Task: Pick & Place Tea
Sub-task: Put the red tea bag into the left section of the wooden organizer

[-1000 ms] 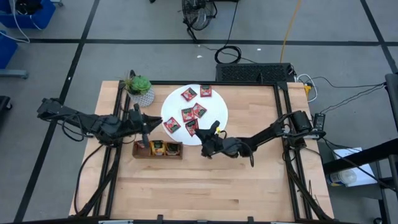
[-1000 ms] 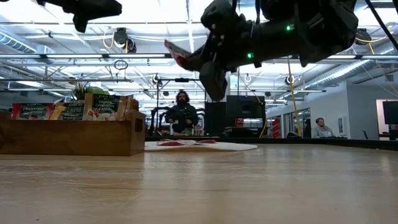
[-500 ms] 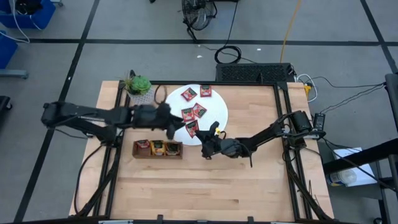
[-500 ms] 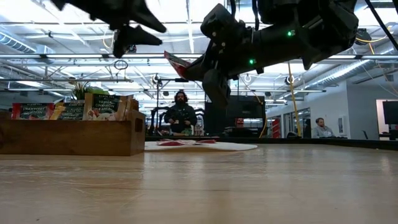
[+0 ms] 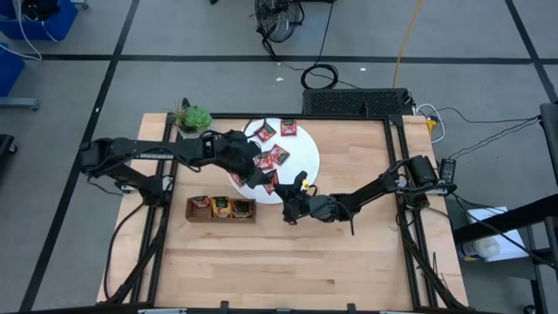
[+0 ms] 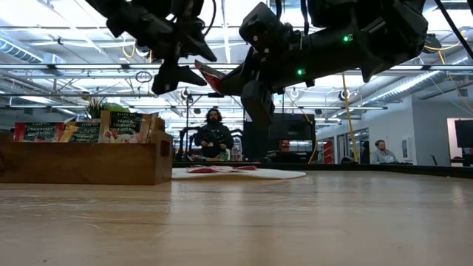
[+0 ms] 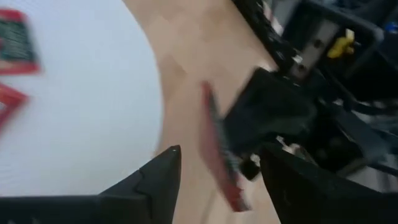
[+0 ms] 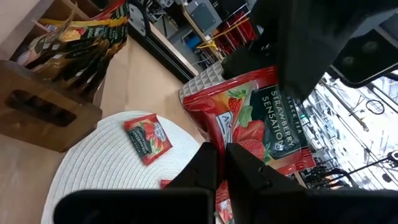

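Observation:
My right gripper (image 8: 222,163) is shut on a red tea sachet (image 8: 255,124) and holds it in the air near the white disc's (image 5: 305,153) near edge. My left gripper (image 7: 217,186) reaches in over the disc. It is open, its two fingers standing either side of that same sachet (image 7: 219,152) without touching it. In the low view the left gripper (image 6: 181,63) sits just beside the sachet (image 6: 209,72). Several more red sachets (image 5: 265,132) lie flat on the disc. Other sachets stand upright in the wooden tray (image 5: 221,210). My right gripper pinches the sachet by its lower edge (image 8: 231,148) between its two fingers. The fingers point nearly level toward the table's left. The sachet stands out beyond the fingertips, lifted clear of disc and table, its printed face toward the wrist camera.
A small green potted plant (image 5: 195,119) stands at the table's far left corner. The wooden tray (image 6: 81,159) sits left of centre, the near half of the table is bare wood (image 5: 296,262). People sit in the room beyond the table (image 6: 215,137).
My left gripper has swung from above the wooden tray toward the table's right, across the disc, up to the sachet held by my right gripper. Its fingers have opened on the way.

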Robot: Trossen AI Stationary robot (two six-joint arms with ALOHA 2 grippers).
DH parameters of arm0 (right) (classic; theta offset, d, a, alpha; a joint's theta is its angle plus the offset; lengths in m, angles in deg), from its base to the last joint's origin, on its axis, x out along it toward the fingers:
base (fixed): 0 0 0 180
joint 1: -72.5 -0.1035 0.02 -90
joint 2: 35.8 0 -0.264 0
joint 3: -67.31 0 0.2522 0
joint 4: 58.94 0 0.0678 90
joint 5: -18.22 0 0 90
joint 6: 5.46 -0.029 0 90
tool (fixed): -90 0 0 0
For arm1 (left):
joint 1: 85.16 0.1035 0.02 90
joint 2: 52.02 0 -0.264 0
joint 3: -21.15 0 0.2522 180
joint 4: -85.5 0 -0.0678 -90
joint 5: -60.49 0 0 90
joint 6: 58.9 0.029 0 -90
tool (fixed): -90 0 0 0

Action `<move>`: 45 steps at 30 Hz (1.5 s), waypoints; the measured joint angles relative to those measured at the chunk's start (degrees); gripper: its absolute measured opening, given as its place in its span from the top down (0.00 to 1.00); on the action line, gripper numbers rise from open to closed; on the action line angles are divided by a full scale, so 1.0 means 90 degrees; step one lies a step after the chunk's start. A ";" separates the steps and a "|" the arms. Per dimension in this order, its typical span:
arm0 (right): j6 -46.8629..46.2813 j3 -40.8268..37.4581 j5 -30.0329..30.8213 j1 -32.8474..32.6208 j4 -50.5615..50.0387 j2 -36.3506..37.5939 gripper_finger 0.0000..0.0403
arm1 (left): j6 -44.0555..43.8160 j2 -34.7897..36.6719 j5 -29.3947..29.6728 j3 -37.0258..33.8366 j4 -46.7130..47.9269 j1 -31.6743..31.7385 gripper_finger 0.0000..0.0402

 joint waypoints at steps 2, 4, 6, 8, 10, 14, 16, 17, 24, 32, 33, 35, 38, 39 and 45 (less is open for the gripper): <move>-0.0033 0.0000 -0.0002 0.0002 -0.0046 0.0000 0.98 | -0.0074 -0.0040 -0.0243 0.0000 -0.0128 -0.0012 0.48; -0.0034 0.0000 -0.0002 0.0002 -0.0090 0.0000 0.98 | -0.0072 -0.0040 -0.0298 0.0000 -0.0184 -0.0012 0.51; -0.0038 0.0000 -0.0005 0.0002 -0.0145 0.0000 0.98 | -0.0074 -0.0040 -0.0296 0.0000 -0.0182 0.0001 0.55; -0.0038 0.0000 -0.0005 0.0004 -0.0176 0.0000 0.98 | -0.0090 0.0009 -0.0300 0.0000 -0.0163 0.0062 0.58; -0.0042 0.0000 -0.0007 0.0010 -0.0174 0.0000 0.98 | -0.0089 0.0057 -0.0345 0.0001 -0.0198 0.0109 0.63; -0.0085 0.0000 -0.0022 0.0012 -0.0181 0.0000 0.98 | -0.0092 0.0043 -0.0536 0.0005 -0.0161 0.0144 0.71; -0.0085 0.0000 -0.0024 0.0012 -0.0167 0.0003 0.98 | -0.0086 0.0018 -0.0617 0.0005 -0.0175 0.0141 0.76; -0.0087 0.0000 -0.0024 0.0012 -0.0170 0.0005 0.98 | -0.0065 -0.0020 -0.0621 0.0005 -0.0189 0.0127 0.78; -0.0178 0.0000 -0.0099 0.0013 -0.0226 0.0003 0.98 | 0.0771 -0.0185 -0.0621 0.0002 0.0025 0.0112 0.98; -0.0726 0.0015 -0.0270 0.0061 -0.0229 0.0011 0.82 | 0.4055 0.0500 0.0814 0.0941 0.2114 -0.0495 0.99; -0.0723 0.0011 -0.0152 0.0056 -0.0248 0.0010 0.80 | 0.4558 0.0683 0.1223 0.1068 0.2620 -0.0673 0.99; -0.0721 0.0010 0.0113 0.0056 -0.0255 0.0010 0.79 | 0.5251 0.0992 0.1878 0.1260 0.3653 -0.1080 0.99; -0.0712 -0.0003 0.0578 0.0090 -0.0341 0.0010 0.78 | 0.5365 0.1606 0.2531 0.1236 0.4876 -0.1816 1.00; -0.0727 -0.0025 0.0648 0.0102 -0.0339 0.0010 0.78 | 0.5123 0.1854 0.2738 0.1112 0.5240 -0.2087 1.00; -0.0950 -0.0229 0.0314 0.0281 -0.0130 0.0010 0.80 | 0.2933 0.3322 0.3305 -0.0267 0.5134 -0.3333 1.00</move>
